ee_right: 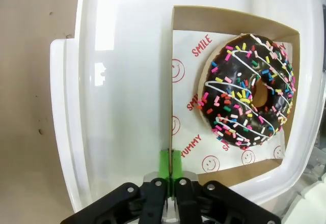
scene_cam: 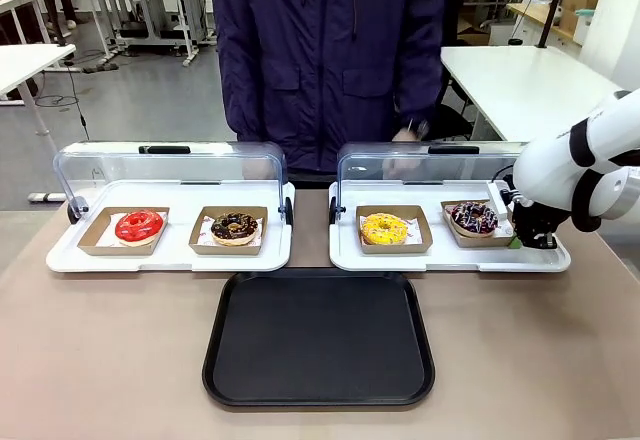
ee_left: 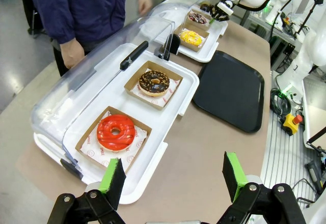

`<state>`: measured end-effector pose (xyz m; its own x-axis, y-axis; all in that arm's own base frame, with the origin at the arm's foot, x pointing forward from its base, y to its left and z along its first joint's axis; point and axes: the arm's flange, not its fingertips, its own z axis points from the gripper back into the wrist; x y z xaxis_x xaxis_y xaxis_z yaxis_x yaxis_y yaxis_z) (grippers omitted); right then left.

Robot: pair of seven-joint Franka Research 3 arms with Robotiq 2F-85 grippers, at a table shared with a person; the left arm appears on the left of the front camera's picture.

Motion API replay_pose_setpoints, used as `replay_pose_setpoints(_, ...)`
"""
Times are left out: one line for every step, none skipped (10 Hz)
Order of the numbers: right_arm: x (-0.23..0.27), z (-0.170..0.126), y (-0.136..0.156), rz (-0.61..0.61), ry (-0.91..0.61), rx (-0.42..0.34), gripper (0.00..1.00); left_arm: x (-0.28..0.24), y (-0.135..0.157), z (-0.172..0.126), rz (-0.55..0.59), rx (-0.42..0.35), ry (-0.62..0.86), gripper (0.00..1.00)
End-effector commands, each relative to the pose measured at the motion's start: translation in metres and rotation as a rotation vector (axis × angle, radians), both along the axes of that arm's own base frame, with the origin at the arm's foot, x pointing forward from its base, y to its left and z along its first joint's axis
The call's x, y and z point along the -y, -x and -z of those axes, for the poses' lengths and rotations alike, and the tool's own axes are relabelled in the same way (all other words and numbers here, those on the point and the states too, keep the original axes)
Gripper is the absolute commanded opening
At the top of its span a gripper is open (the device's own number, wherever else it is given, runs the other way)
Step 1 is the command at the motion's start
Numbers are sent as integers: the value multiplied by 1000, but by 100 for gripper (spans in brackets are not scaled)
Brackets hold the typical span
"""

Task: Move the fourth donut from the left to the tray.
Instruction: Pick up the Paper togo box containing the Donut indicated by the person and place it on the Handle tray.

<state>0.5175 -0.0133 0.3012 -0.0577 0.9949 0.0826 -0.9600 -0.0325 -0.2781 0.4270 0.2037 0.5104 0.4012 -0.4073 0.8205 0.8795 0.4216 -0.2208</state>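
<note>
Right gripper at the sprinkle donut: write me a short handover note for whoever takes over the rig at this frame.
Right gripper: shut on the wall of the cardboard holder under the fourth donut.
Left gripper: open, hovering near the red donut, holding nothing.
Fourth donut sits in its holder on the right white tray, lid up.
Black tray bare.
Done: holder gripped.
Left: lift, carry to the black tray, release.

bench (scene_cam: 120, 360): brown top, running across the lower frame of the front view
middle, near edge: black tray (scene_cam: 319, 337) lying flat on the bench, rounded corners, raised rim
left of centre, behind it: white tray (scene_cam: 170, 250) with a clear domed lid raised at the back
right of centre: second white tray (scene_cam: 440, 257) of the same kind, its lid also raised
gap: a strip of bare bench between the two white trays
</note>
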Motion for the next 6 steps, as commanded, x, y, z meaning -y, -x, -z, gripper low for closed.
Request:
replay_pose_setpoints(0, 0, 0, 0, 0, 0, 2, 2, 3, -1, 4, 12, 6, 100)
replay_pose_setpoints(-4, -14, 9, 31, -4, 42, 2, 2, 3, -1, 4, 12, 6, 100)
replay_pose_setpoints(-9, -27, 20, 43, 2, 61, 2, 2, 3, -1, 4, 12, 6, 100)
replay_pose_setpoints(-15, -36, 28, 54, 7, 68, 2, 2, 3, -1, 4, 12, 6, 100)
replay_pose_setpoints(-18, -48, 35, 61, 10, 81, 2, 2, 3, -1, 4, 12, 6, 100)
replay_pose_setpoints(-21, -59, 42, 66, 8, 92, 2, 2, 3, -1, 4, 12, 6, 100)
